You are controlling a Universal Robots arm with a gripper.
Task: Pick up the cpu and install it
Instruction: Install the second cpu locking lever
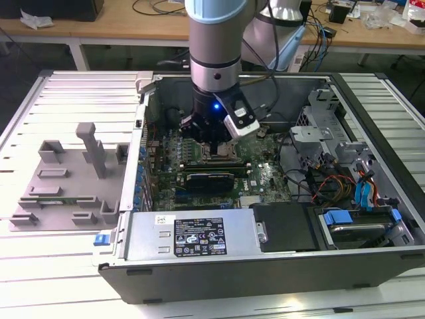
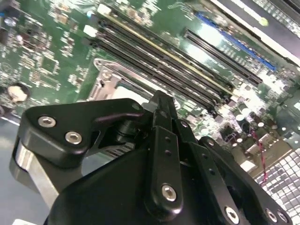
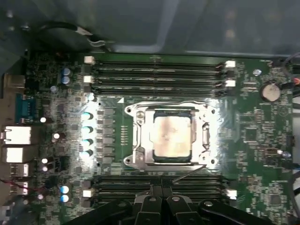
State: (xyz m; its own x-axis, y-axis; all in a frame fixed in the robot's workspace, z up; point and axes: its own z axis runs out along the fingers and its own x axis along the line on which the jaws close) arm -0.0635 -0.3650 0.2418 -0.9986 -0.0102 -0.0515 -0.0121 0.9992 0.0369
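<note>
The small flat square cpu with its silver-grey metal top [image 3: 172, 135] lies seated inside the metal socket frame [image 3: 138, 136] on the green motherboard [image 3: 253, 140], as the first wrist view shows. It sits flat and square to the frame, edges parallel to the black memory slots [image 3: 157, 72] on either side.

The black gripper [image 3: 162, 199] is positioned just off one edge of the socket, directly over the nearer bank of slots. The cpu lies straight ahead of the fingertips, not beneath them. The fingers appear drawn together and carry nothing.

In the exterior view the arm stands upright inside the open dark computer case [image 1: 372, 256], with the gripper [image 1: 211, 143] low over the board. The grey plastic fixture tray [image 1: 63, 176] rests well apart on the slatted surface [image 1: 40, 279].

A white label [image 1: 199, 240] on the case carries print, which was not transcribed.
</note>
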